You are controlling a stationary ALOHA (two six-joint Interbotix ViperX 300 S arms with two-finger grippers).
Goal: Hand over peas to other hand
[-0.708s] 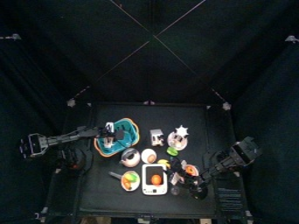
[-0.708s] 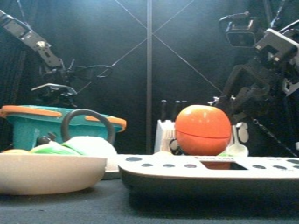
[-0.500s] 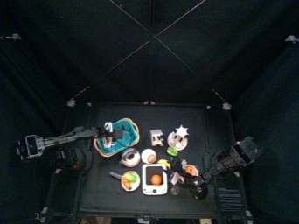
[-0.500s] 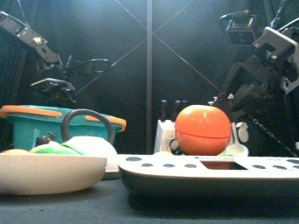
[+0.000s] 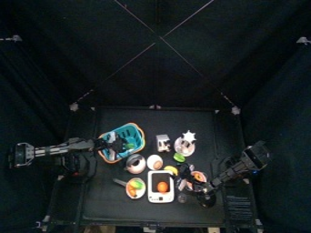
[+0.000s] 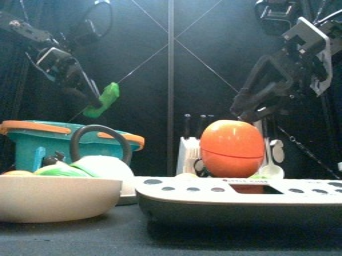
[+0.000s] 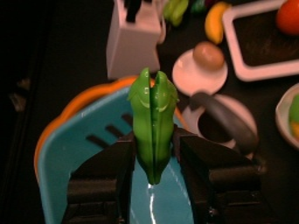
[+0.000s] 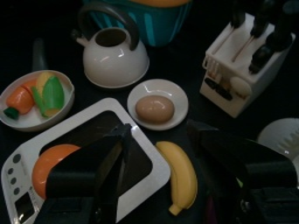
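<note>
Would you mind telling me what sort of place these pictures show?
Probably a robot test pen staged as a toy kitchen: black curtains surround a small table holding a kettle, knife block and peas in the left gripper.

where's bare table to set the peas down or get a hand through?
Little. Bare strip along the table's left side, below the teal basket, left of the bowl. Another along the far edge behind the knife block. Centre is crowded: kettle, saucer, banana, scale nearly touching.
</note>
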